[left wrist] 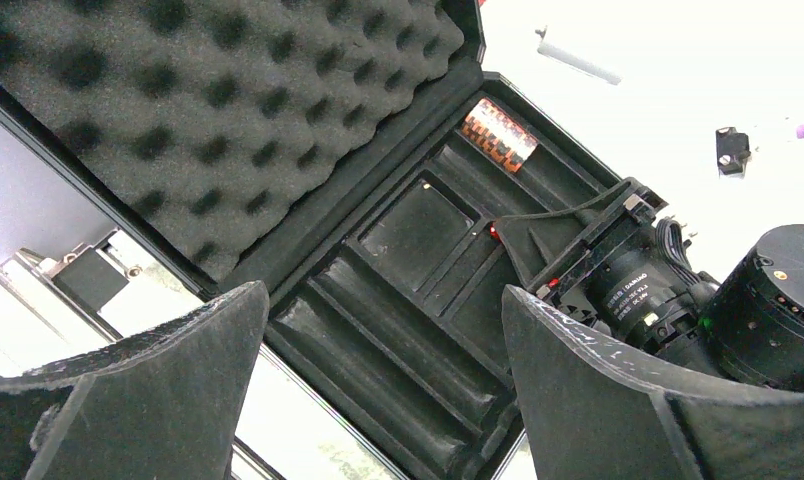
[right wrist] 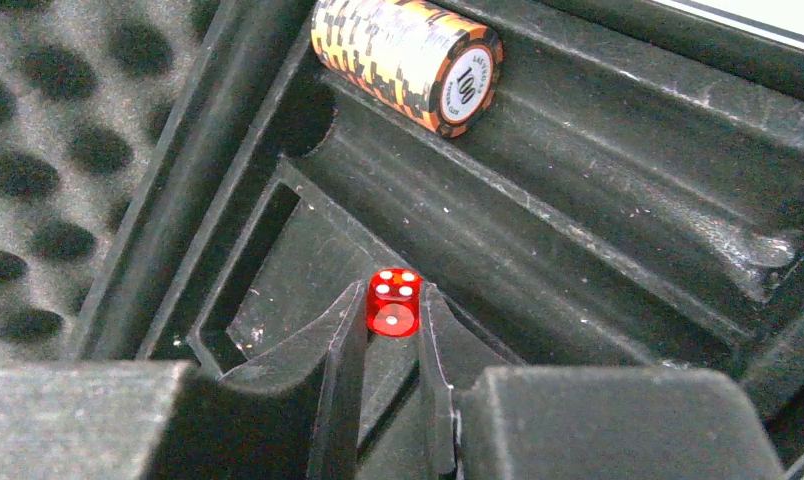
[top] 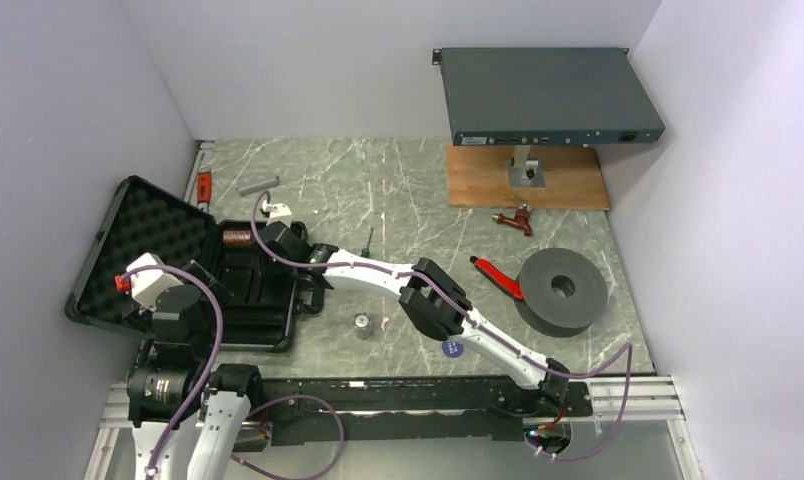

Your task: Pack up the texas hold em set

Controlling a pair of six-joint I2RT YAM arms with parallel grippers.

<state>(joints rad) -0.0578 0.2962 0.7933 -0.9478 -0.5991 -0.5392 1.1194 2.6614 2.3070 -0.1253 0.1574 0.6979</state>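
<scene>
The black briefcase (top: pixel 106 255) lies open at the table's left, its foam lid (left wrist: pixel 218 110) tipped back and its moulded tray (right wrist: pixel 598 210) facing up. One orange-and-black chip stack (right wrist: pixel 408 55) lies on its side in a tray groove. My right gripper (right wrist: pixel 392 292) is shut on a tiny red die (right wrist: pixel 394 306), held just above a square tray compartment. Over the near part of the tray, my left gripper (left wrist: pixel 383 292) hangs wide open with nothing between its fingers. A small silver cylinder (top: pixel 361 325) and the blue round button (top: pixel 453 348) sit on the table right of the case.
My right arm (top: pixel 433 300) stretches across the table's middle to the case. A large grey disc (top: pixel 563 288) and a red-handled tool (top: pixel 498 278) lie at right. At the back stand a wooden board (top: pixel 568 185) and a grey box (top: pixel 548 95). A grey bar (top: pixel 258 183) lies behind the case.
</scene>
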